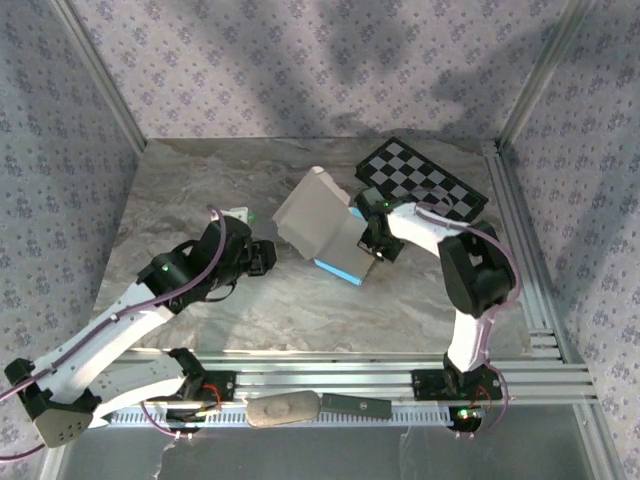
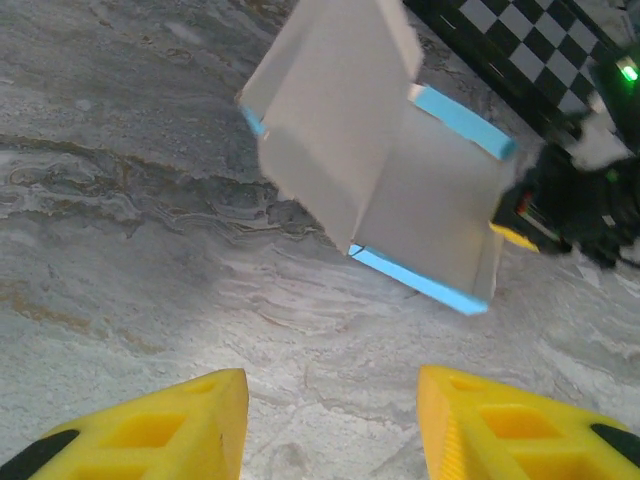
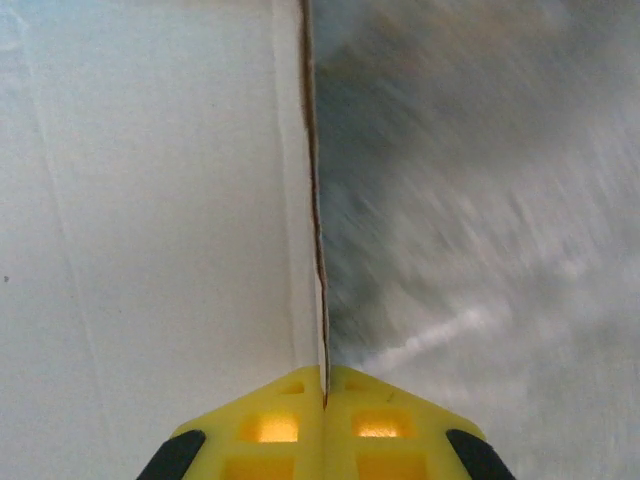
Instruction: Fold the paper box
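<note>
I see my right pincer (image 3: 323,388) pinched on an edge of the paper box (image 1: 318,222), mid-desk (image 1: 180,190), nearer its far edge; my left pincer (image 2: 332,415) stands half open, empty, short of it.

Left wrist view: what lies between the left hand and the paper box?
Bare table, nothing else, between the left hand and the paper box; the left wrist view shows it.

Parted left tool (image 2: 330,400) faces the paper box (image 2: 400,170).
</note>
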`<state>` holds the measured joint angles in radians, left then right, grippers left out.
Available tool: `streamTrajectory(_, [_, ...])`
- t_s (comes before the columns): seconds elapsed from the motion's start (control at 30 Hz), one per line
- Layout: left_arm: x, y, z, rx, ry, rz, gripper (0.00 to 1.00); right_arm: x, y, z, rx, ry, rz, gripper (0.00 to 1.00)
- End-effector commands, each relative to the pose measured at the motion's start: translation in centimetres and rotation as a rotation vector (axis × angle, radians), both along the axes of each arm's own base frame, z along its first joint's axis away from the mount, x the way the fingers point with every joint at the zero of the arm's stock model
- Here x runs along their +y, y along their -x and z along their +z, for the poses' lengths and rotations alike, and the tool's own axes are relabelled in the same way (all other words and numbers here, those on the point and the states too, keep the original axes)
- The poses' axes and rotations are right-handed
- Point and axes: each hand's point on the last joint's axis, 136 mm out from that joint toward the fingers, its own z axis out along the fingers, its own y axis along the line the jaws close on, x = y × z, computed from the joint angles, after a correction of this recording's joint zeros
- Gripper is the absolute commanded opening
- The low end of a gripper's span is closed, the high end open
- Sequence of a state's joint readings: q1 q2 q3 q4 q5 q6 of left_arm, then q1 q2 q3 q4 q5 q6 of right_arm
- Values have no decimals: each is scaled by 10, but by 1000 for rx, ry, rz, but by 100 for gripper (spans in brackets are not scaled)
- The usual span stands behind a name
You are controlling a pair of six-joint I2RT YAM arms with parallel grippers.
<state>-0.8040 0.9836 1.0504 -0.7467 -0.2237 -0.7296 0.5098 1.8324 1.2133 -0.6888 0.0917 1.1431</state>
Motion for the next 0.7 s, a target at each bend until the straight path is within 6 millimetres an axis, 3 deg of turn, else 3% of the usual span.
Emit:
streamTrajectory(0.0, [-12, -12, 4, -9, 23, -39, 47, 20, 31, -2, 36, -141, -384, 0])
streamTrajectory(0.07, [-18, -21, -1, 3, 39, -52, 47, 40, 43, -8, 83, -218, -468, 0])
streamTrajectory(0.23, [-23, -43, -18, 51, 53, -62, 46, 97, 40, -9, 124, -365, -452, 43])
streamTrajectory(0.33, [-13, -57, -30, 81, 60, -44, 46, 108, 45, -1, 119, -375, -388, 52])
streamTrajectory(0.43, [0, -69, -36, 107, 76, -32, 48, 87, 45, 25, -2, -302, -319, 54])
streamTrajectory(0.57, [3, -82, -48, 167, 88, -66, 52, 30, 35, 87, -258, -99, -141, 58])
streamTrajectory(0.67, [4, -96, -64, 204, 49, -67, 53, 16, -4, 131, -472, -40, 149, 62])
